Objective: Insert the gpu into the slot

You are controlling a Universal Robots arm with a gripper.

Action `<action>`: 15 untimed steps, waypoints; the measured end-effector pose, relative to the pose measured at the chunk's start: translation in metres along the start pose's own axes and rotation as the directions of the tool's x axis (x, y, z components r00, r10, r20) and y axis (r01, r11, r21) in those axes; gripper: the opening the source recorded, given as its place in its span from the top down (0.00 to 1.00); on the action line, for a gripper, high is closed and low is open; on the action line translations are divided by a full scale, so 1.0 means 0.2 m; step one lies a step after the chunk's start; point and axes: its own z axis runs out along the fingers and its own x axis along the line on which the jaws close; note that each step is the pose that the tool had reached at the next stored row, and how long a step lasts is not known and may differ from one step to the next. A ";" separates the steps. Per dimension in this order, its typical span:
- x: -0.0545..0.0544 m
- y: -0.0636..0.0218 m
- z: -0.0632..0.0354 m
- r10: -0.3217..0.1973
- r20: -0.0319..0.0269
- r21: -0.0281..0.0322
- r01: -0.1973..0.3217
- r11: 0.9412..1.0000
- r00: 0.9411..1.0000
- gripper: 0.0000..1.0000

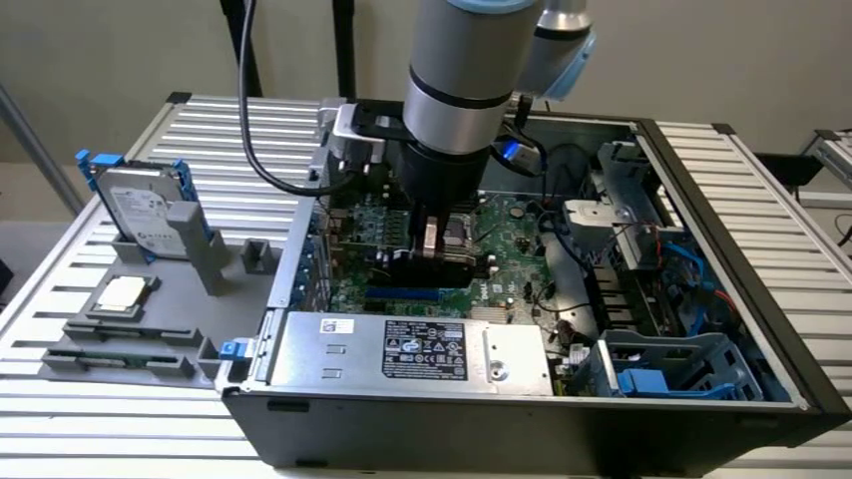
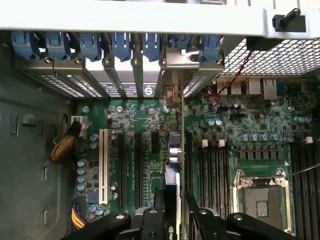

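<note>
1 gripper (image 2: pixel 173 222), jaws part-way closed, clamping 1 gpu (image 2: pixel 171 187) edge-on over 1 blue slot (image 1: pixel 399 295); 1 hard drive (image 1: pixel 138 210) well apart.

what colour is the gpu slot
The slot is bright blue, clearest in the exterior view.

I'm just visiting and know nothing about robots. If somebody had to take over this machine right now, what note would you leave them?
State of the jaws: closed on the gpu, one on each side.
Where the gpu is: held edge-on inside the computer case, low over the green board.
Where the slot is: it is the blue strip just beneath the gpu in the exterior view, partly uncovered.
Done: the gpu is picked up and brought to the slot.
Left: pressing it fully home. Whether it has started to seat cannot be told.
</note>
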 end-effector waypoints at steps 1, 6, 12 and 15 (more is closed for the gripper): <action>0.00 0.000 0.000 0.000 0.000 0.000 0.000 1.000 1.000 0.74; 0.00 -0.001 0.006 0.000 0.001 0.000 0.000 1.000 1.000 0.74; 0.00 0.000 0.029 0.000 0.000 0.000 0.000 1.000 1.000 0.74; 0.00 0.001 0.039 0.000 -0.002 0.000 0.000 1.000 1.000 0.74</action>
